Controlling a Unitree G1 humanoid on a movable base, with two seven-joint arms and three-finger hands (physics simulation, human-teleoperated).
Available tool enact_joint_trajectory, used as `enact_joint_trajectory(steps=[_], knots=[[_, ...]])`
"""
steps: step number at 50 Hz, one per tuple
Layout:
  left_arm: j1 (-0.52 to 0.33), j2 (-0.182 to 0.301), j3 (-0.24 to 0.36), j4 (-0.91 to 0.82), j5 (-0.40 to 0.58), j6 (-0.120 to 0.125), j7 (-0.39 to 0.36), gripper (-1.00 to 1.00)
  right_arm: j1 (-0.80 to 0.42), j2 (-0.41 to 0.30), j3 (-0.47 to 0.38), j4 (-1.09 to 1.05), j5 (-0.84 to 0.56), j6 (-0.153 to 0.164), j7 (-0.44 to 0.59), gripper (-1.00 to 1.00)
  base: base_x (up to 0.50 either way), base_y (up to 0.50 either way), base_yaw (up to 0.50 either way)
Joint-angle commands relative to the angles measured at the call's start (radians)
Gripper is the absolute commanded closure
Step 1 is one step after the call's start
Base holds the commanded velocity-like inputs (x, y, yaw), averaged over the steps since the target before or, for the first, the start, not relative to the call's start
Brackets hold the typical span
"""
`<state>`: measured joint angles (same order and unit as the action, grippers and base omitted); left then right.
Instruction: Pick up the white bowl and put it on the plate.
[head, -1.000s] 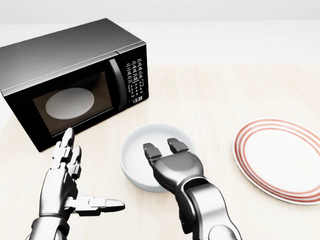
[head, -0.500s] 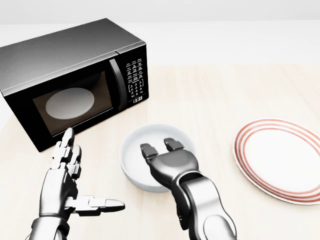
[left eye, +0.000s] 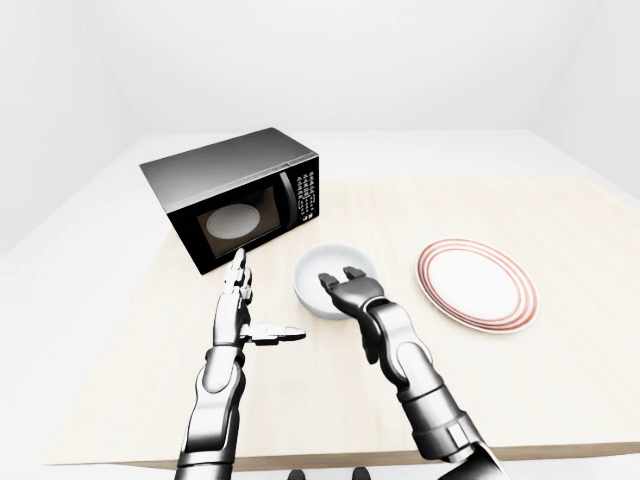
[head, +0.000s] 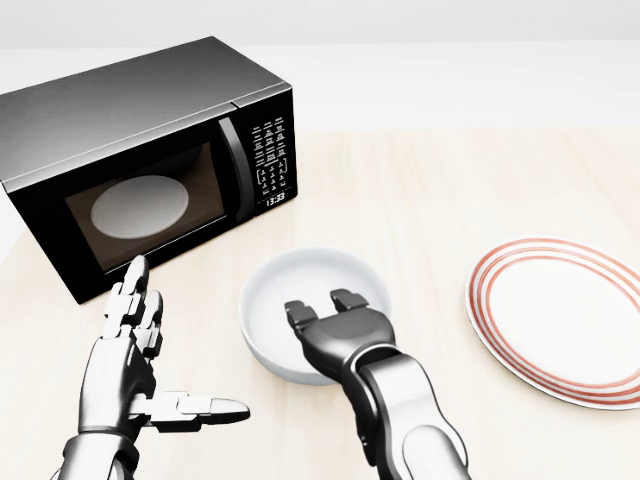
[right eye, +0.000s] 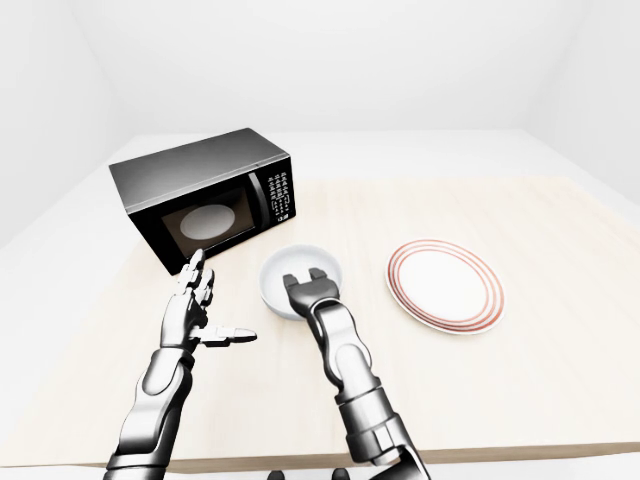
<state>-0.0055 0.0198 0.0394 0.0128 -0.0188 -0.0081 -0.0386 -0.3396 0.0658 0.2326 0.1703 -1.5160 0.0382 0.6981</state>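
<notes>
The white bowl (head: 300, 290) sits on the wooden table, in the lower middle of the head view. My right hand (head: 322, 308) lies over the bowl's near rim, its fingers (head: 345, 298) curled down inside the bowl. I cannot tell whether they press on the rim. The plate (head: 560, 320), white with red rings, lies flat to the right of the bowl, apart from it. My left hand (head: 150, 350) is open and empty, held flat above the table left of the bowl, thumb pointing right.
A black microwave (head: 140, 160) with its door shut stands at the upper left, close to the bowl and my left hand. The table's near edge (left eye: 330, 462) runs along the bottom of the left-eye view.
My right hand has drawn back a little toward the bottom of the head view and its fingers have curled lower into the bowl. The bowl, plate and left hand have not moved.
</notes>
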Motion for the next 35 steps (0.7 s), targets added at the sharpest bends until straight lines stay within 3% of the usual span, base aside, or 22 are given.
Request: enact_joint_trajectory(steps=[1,35], knots=[[0.000,0.000,0.000,0.000,0.000,0.000,0.000,-1.00,-0.001,-0.004,-0.002,0.018,-0.002,0.002,0.000,-1.00,0.00,0.00,0.00],[0.000,0.000,0.000,0.000,0.000,0.000,0.000,-1.00,-0.018,-0.011,-0.009,0.103,-0.001,0.007,-0.015,-1.00,0.00,0.00,0.00]])
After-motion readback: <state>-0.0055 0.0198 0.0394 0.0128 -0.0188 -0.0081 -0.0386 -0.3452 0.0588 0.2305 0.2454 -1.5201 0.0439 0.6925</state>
